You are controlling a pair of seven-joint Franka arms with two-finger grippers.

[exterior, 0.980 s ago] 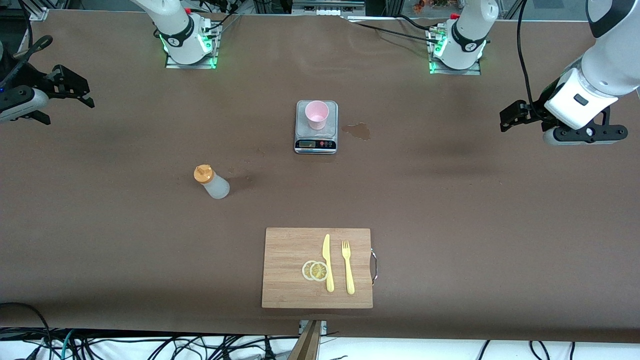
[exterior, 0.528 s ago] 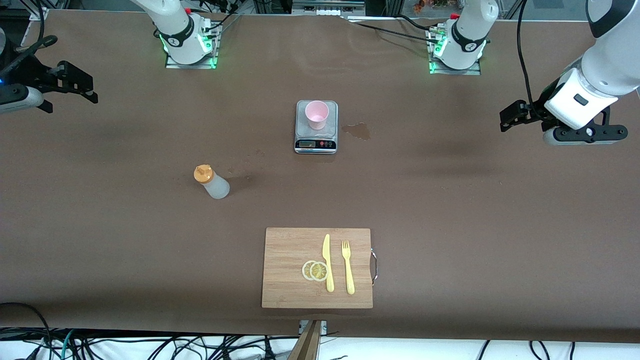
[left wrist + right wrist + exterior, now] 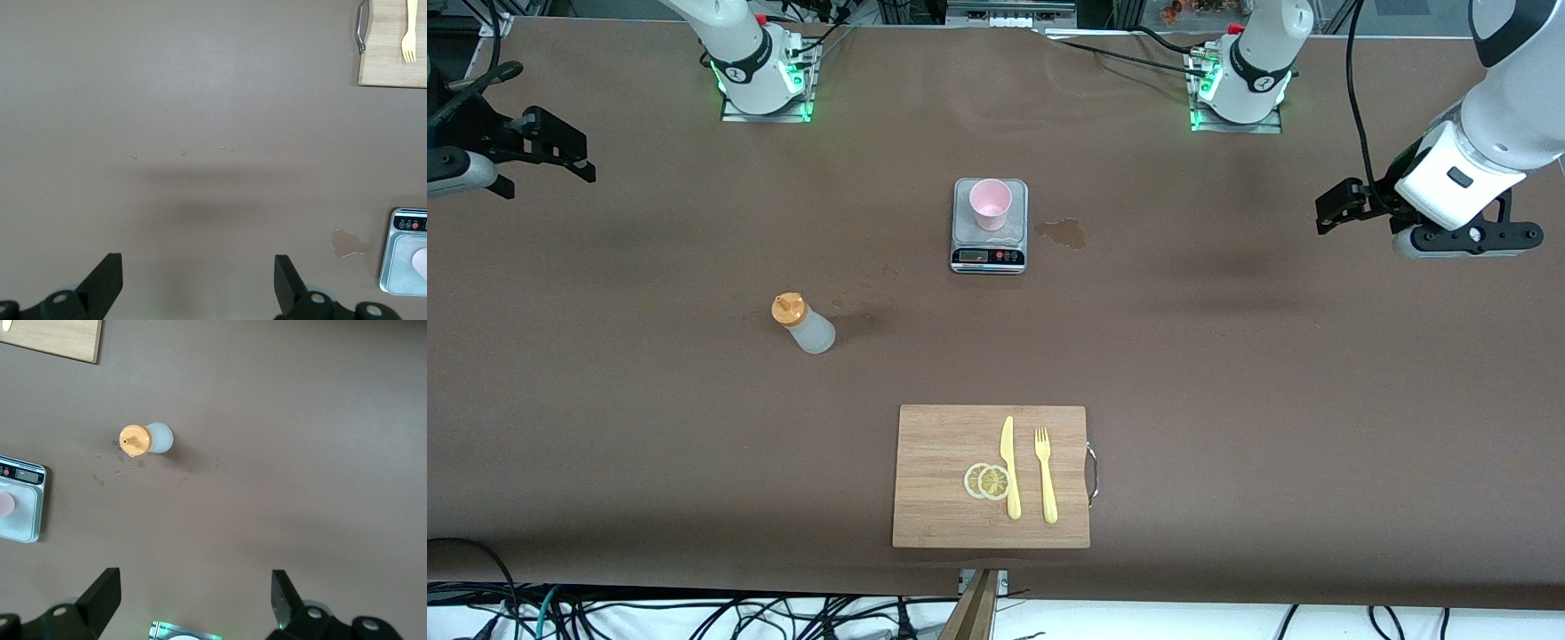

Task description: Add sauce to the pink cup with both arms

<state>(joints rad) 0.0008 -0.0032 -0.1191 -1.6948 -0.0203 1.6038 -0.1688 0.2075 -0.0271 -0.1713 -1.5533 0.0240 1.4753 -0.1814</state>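
The pink cup (image 3: pixel 991 203) stands upright on a small grey kitchen scale (image 3: pixel 1014 238) in the middle of the table; the left wrist view catches only its edge (image 3: pixel 421 261). The sauce bottle (image 3: pixel 803 324), whitish with an orange cap, stands on the table nearer to the front camera than the scale, toward the right arm's end; the right wrist view has it too (image 3: pixel 150 438). My right gripper (image 3: pixel 560 153) (image 3: pixel 195 583) hangs open and empty over the right arm's end of the table. At the left arm's end, my left gripper (image 3: pixel 1329 213) (image 3: pixel 198 270) hovers open and empty over bare table.
A wooden cutting board (image 3: pixel 934 462) lies near the front edge with a yellow knife (image 3: pixel 1009 467), a yellow fork (image 3: pixel 1045 474) and two lemon slices (image 3: pixel 987 481) on it. A dried spill stain (image 3: pixel 1063 233) marks the table beside the scale.
My right gripper has shifted a little toward the robots' bases at its end of the table. The left arm, bottle and cup have not moved.
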